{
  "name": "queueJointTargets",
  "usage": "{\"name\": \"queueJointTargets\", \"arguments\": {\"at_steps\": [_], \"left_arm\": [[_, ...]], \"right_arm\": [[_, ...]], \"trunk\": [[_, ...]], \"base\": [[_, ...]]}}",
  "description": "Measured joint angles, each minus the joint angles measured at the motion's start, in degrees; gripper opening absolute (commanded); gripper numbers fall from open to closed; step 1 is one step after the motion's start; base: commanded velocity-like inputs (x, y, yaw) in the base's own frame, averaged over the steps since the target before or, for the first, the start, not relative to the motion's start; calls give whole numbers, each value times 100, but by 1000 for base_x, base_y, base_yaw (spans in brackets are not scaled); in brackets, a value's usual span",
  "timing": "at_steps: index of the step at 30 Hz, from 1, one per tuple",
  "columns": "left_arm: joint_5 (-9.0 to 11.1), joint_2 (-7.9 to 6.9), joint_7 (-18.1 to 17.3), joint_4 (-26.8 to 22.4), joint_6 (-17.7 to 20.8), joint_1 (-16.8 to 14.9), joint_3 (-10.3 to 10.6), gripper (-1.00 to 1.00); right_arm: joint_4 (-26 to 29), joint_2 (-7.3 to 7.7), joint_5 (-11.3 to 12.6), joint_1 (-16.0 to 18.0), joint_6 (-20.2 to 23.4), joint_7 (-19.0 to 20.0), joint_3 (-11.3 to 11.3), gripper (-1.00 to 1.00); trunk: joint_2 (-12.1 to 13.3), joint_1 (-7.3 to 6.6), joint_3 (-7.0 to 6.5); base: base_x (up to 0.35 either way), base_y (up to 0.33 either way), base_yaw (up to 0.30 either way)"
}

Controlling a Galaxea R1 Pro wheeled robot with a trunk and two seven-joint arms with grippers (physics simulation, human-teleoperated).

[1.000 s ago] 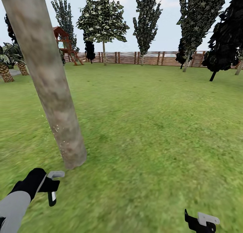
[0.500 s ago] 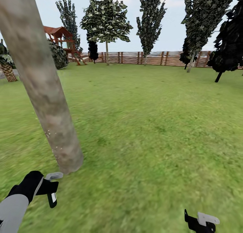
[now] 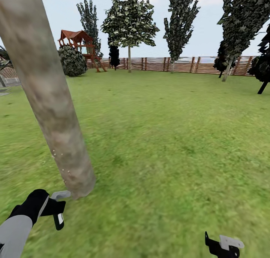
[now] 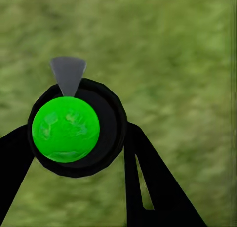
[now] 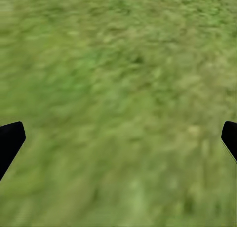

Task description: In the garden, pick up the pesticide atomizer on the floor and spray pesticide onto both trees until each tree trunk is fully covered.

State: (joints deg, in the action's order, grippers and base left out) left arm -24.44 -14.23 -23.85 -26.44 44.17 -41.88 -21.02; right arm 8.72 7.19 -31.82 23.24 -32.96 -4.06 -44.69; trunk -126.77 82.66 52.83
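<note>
A thick mottled grey-brown tree trunk [image 3: 52, 100] leans up the left of the head view, with pale specks low on its bark. My left gripper [image 3: 56, 210] hovers over the grass just before the trunk's base, shut on the pesticide atomizer [image 3: 59, 216]. The grey nozzle [image 3: 61, 194] points toward the trunk's foot. In the left wrist view the atomizer [image 4: 74, 128] is a dark round bottle with a bright green top, clamped between the black fingers [image 4: 148, 182]. My right gripper [image 3: 224, 246] hangs low at the right, open over bare grass [image 5: 118, 113].
Green lawn [image 3: 168, 130] stretches to a brown slat fence [image 3: 187, 64]. Near the fence stand a leafy tree [image 3: 129, 24] and taller dark trees [image 3: 182, 18]. A round bush [image 3: 72, 60] and a red play structure [image 3: 80, 42] sit at the far left.
The whole head view has shifted: fence, far trees and play structure slid right, and the bush came into sight. Both grippers keep their pose; the atomizer stays held.
</note>
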Motion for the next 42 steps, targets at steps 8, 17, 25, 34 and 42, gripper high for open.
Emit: {"name": "queueJointTargets", "arguments": {"at_steps": [8,17,25,34,42], "left_arm": [[-1,36,0,-11,-1,1,9,-100],[-16,30,-1,-20,-1,2,1,-100],[-66,-13,67,-10,-3,61,0,-100],[-3,85,1078,-3,4,96,4,-100],[20,96,1096,-12,1,97,-4,-100]], "right_arm": [[-7,0,0,0,0,0,1,100],[-7,-1,0,1,1,-1,4,100],[1,0,0,0,0,0,0,100],[-4,0,0,0,1,0,1,100],[-1,0,0,0,0,0,4,100]], "trunk": [[0,2,0],[0,2,0],[0,0,0],[0,2,0],[0,0,0]], "base": [[93,-259,41],[17,-275,264],[178,-233,111],[40,-45,1],[169,-218,12]]}}
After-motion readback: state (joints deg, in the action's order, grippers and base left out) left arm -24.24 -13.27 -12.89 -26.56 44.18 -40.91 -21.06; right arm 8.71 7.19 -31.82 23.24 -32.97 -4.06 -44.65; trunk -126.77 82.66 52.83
